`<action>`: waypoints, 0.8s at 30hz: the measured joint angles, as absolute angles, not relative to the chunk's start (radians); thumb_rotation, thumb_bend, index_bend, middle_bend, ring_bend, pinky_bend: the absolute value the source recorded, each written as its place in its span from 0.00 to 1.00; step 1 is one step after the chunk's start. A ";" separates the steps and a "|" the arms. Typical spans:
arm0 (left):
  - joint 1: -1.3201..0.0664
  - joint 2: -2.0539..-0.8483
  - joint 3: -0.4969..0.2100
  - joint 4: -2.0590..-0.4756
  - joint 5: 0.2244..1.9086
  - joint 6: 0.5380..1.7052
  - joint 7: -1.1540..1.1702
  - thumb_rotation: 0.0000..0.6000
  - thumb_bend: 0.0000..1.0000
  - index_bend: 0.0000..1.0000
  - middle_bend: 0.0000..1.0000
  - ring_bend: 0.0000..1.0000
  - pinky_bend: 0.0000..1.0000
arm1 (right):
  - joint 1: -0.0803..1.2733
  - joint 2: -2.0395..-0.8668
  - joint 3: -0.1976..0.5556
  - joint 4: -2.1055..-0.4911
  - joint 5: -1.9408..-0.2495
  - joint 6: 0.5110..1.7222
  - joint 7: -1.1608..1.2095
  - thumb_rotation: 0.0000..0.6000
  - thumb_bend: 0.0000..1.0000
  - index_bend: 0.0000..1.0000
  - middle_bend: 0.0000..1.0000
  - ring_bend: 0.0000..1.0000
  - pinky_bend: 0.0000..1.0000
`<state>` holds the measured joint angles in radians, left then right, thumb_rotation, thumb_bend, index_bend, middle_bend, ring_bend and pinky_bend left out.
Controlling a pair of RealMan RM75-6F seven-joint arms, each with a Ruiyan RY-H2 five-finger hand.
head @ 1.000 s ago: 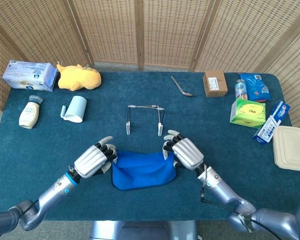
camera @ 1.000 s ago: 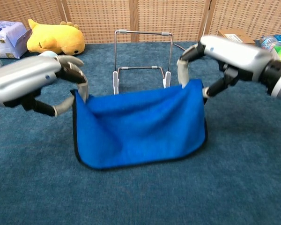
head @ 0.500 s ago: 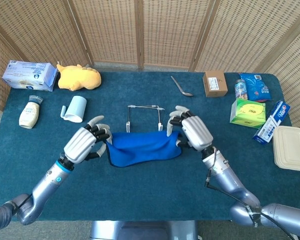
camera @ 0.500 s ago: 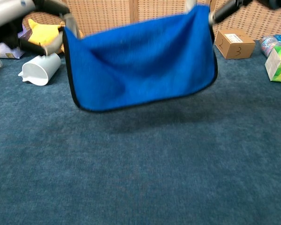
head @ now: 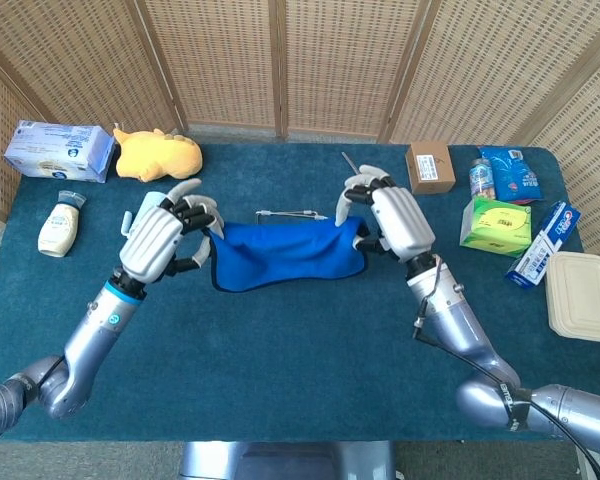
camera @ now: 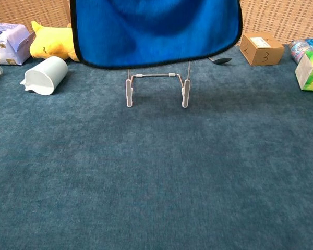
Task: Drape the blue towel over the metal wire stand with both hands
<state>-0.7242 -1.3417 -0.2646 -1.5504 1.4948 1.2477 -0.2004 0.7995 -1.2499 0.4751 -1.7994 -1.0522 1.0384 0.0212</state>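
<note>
- Lifting the blue cloth towel, we now hold it stretched above the metal wire stand, higher than a second ago.
- Left hand and right hand each pinch an upper corner; raising it further comes next.

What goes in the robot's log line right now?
left hand: holds towel | right hand: holds towel | blue towel: lifted above wire stand, not draped

The blue towel, dark-edged, hangs spread out in the air at the centre of the head view, filling the chest view's top. The metal wire stand stands upright behind it, its white feet showing below the hem.
</note>
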 measured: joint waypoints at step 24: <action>-0.833 -1.382 -0.366 -1.399 1.330 1.122 -0.201 1.00 0.66 0.80 0.49 0.33 0.13 | 0.990 -1.299 0.527 -1.647 -0.761 0.936 -0.102 1.00 0.43 1.00 0.52 0.28 0.17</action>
